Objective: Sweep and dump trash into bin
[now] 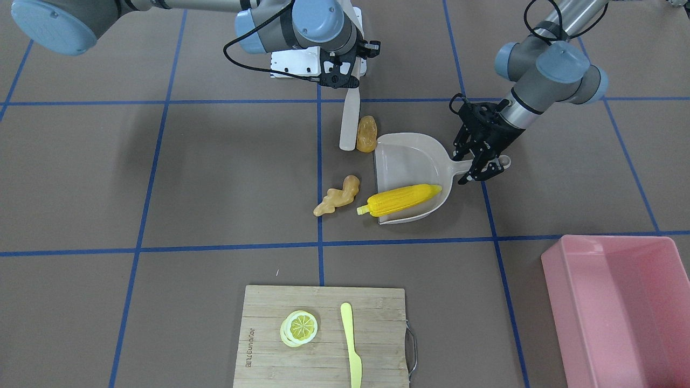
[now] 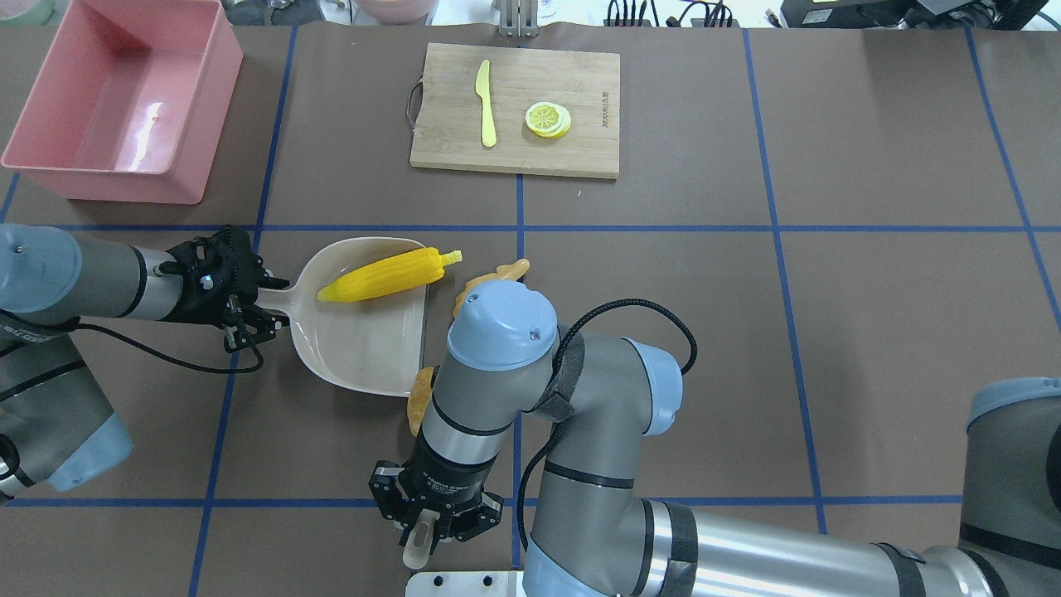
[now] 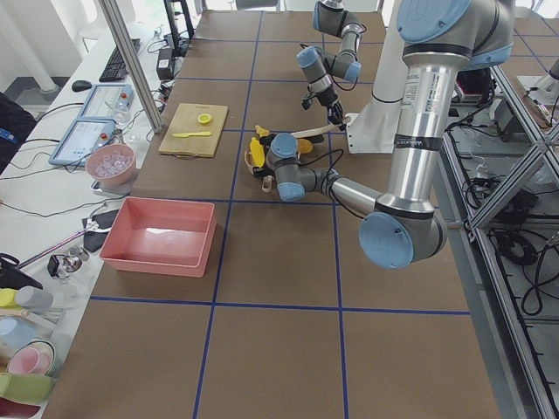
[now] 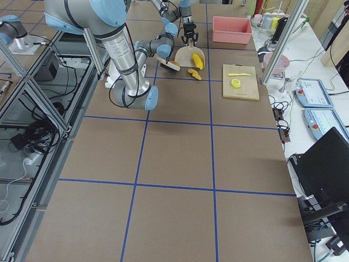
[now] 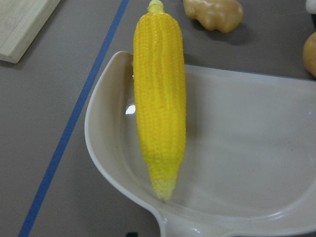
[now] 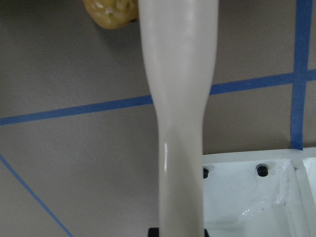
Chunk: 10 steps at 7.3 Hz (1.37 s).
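Note:
My left gripper [image 1: 485, 166] [image 2: 264, 305] is closing on the handle of the beige dustpan [image 1: 409, 161] [image 2: 365, 340], which lies flat on the table. The yellow corn cob [image 1: 401, 199] [image 5: 160, 98] lies in the pan along one side, its stem end sticking out over the lip. My right gripper [image 1: 342, 75] [image 2: 431, 526] is shut on the handle of a beige brush [image 1: 349, 126] [image 6: 180, 98]. The brown potato [image 1: 366, 133] [image 6: 111, 12] sits between the brush and the pan's mouth. The tan ginger root [image 1: 337, 195] [image 5: 215, 12] lies on the table just outside the pan. The pink bin [image 1: 620, 307] [image 2: 116, 99] looks empty.
A wooden cutting board [image 1: 323, 334] holds a lemon slice [image 1: 299, 327] and a yellow knife [image 1: 350, 345], across the table from the robot. A white mounting plate [image 1: 285, 62] lies near my right gripper. Blue tape lines grid the brown table.

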Available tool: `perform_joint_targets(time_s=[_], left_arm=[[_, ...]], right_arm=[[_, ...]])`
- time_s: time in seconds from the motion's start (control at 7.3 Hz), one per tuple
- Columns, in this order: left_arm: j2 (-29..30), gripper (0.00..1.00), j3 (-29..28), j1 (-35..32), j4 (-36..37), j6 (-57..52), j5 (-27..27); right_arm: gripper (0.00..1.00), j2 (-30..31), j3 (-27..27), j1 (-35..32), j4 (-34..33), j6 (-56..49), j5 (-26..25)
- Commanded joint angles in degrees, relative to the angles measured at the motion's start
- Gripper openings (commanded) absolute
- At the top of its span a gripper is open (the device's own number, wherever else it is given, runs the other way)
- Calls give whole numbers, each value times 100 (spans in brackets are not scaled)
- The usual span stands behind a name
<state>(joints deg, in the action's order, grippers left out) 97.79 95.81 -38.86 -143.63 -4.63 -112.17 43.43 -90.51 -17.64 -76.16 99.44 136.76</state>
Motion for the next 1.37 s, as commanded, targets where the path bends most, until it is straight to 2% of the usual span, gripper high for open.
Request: perform_joint_targets(time_s=[0.0, 0.27, 0.55, 0.69, 1.23], left_arm=[[-355, 51, 278, 150, -7, -73, 133], [-646, 49, 500, 186, -15, -205, 160], [-665, 46, 553, 283, -24, -205, 274], [-717, 37, 596, 292, -33, -205, 274], [-762, 9, 667, 344, -24, -293, 283]], right_arm=[[0, -54, 69, -11, 101, 75, 8], [0, -63, -10, -20, 101, 188, 26], [0, -37, -159, -125, 101, 251, 201], [0, -2, -169, -169, 101, 260, 210], [0, 411, -256, -616, 338, 198, 929]])
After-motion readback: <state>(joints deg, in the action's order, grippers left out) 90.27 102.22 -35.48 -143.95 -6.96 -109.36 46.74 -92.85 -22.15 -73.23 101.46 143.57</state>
